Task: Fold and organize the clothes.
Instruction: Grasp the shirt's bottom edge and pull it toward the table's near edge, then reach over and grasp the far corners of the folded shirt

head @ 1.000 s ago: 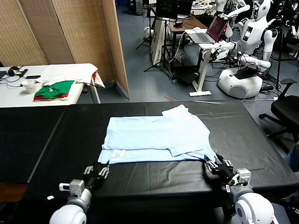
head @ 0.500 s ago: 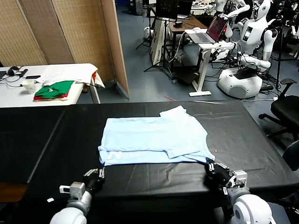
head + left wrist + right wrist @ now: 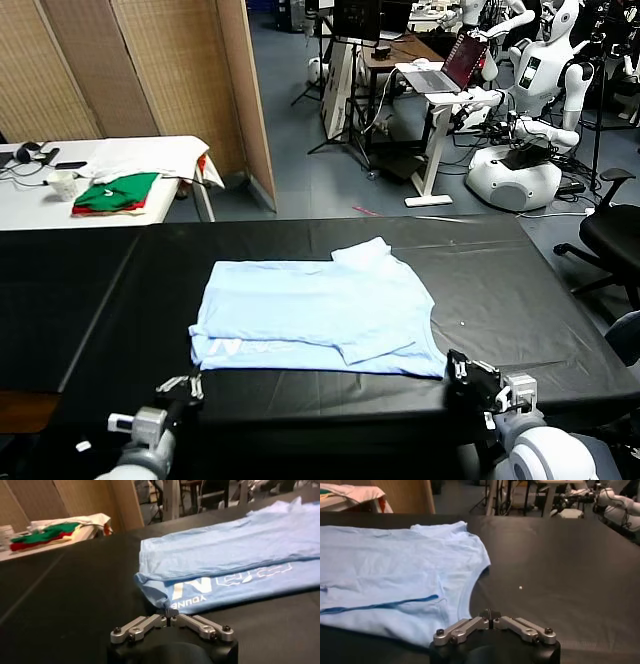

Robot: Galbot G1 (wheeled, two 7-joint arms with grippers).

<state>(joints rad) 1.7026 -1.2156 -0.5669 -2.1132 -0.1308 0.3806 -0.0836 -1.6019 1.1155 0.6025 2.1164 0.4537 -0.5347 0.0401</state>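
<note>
I have the pale blue T-shirt (image 3: 315, 315) lying flat on the black table (image 3: 520, 290), partly folded, with a sleeve (image 3: 362, 254) sticking out at its far edge. The white lettering (image 3: 220, 584) shows along the near hem, toward my left side.

My left gripper (image 3: 182, 388) sits low at the near edge of the table, just off the shirt's near left corner. From the left wrist camera I see its fingertips (image 3: 170, 614) pressed together, closed, right at the cloth's edge; I cannot tell whether a bit of hem is pinched between them or they only touch it.

My right gripper (image 3: 470, 372) is at the near right corner of the shirt. In the right wrist view its fingertips (image 3: 490, 615) also meet, closed, and the fabric's edge lies just beside them; I cannot say for sure that cloth is caught there.

A small white speck (image 3: 520, 587) rests on the bare table to the right of the shirt.

Beyond my table, on a white table (image 3: 30, 205) to the far left, I see a folded green-and-red garment pile (image 3: 115, 193), a white cloth (image 3: 150, 155) and a cup (image 3: 62, 184).
</note>
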